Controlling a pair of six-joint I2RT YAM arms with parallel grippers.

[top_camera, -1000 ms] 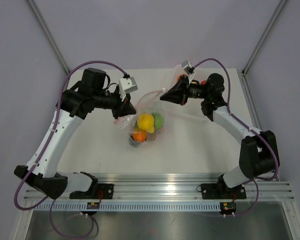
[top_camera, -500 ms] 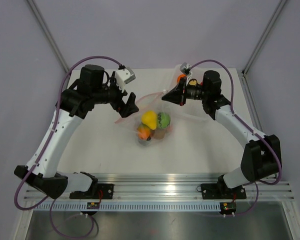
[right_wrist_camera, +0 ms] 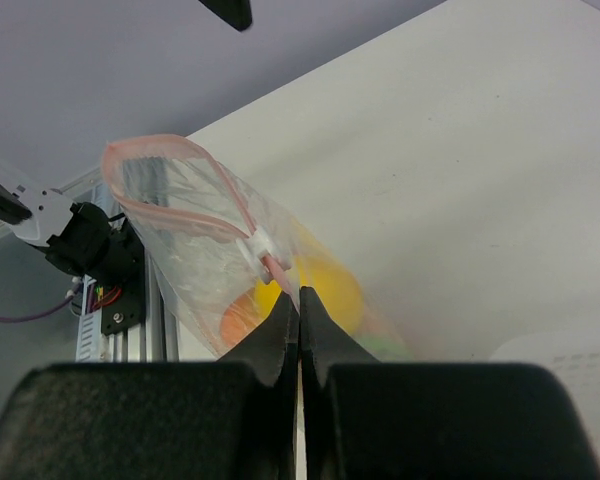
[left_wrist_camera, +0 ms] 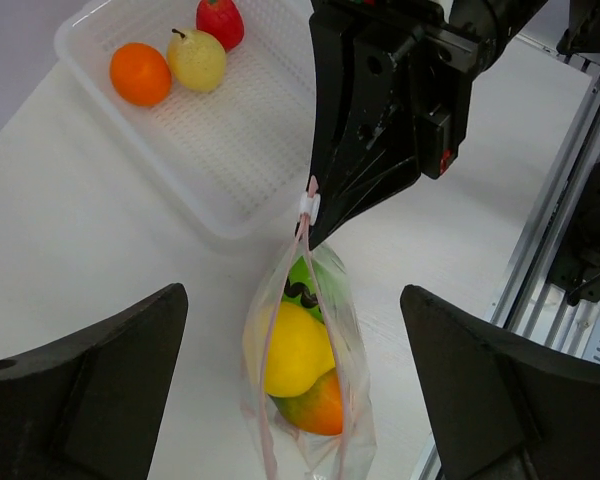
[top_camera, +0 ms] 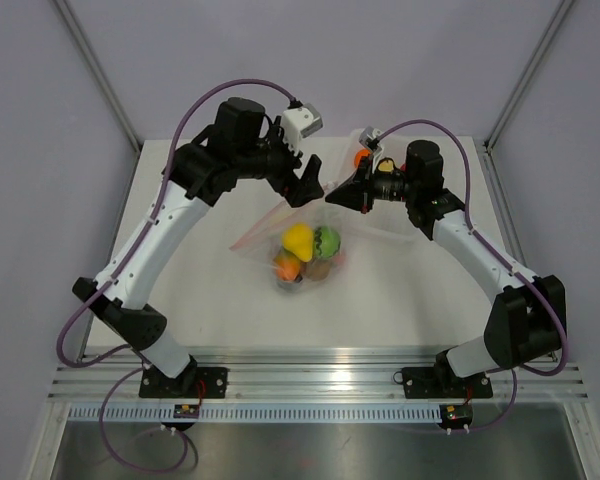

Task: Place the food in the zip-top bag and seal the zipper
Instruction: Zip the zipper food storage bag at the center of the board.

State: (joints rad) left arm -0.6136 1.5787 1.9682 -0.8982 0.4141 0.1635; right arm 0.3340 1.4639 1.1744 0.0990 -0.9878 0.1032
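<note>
The zip-top bag (top_camera: 298, 252) rests on the table with its top corner lifted. It holds a yellow fruit (left_wrist_camera: 293, 350), a green one (left_wrist_camera: 306, 284) and an orange-green one (left_wrist_camera: 325, 405). My right gripper (top_camera: 330, 196) is shut on the bag's corner beside the white slider (right_wrist_camera: 257, 246). The pink zipper (right_wrist_camera: 175, 212) gapes in a loop, its two strips apart. My left gripper (top_camera: 311, 184) is open above the bag and close to the right gripper, touching nothing. Its fingers (left_wrist_camera: 90, 395) straddle the bag from above.
A translucent white tray (left_wrist_camera: 250, 130) lies behind the bag, under the right wrist. In it are an orange fruit (left_wrist_camera: 140, 73), a pale yellow pear (left_wrist_camera: 197, 58) and a red fruit (left_wrist_camera: 220, 20). The aluminium rail (top_camera: 320, 375) borders the table's near edge.
My left gripper opened, let go of the bag's left edge and moved up and right toward the right gripper. The bag slid slightly right and now hangs from the right gripper alone.
</note>
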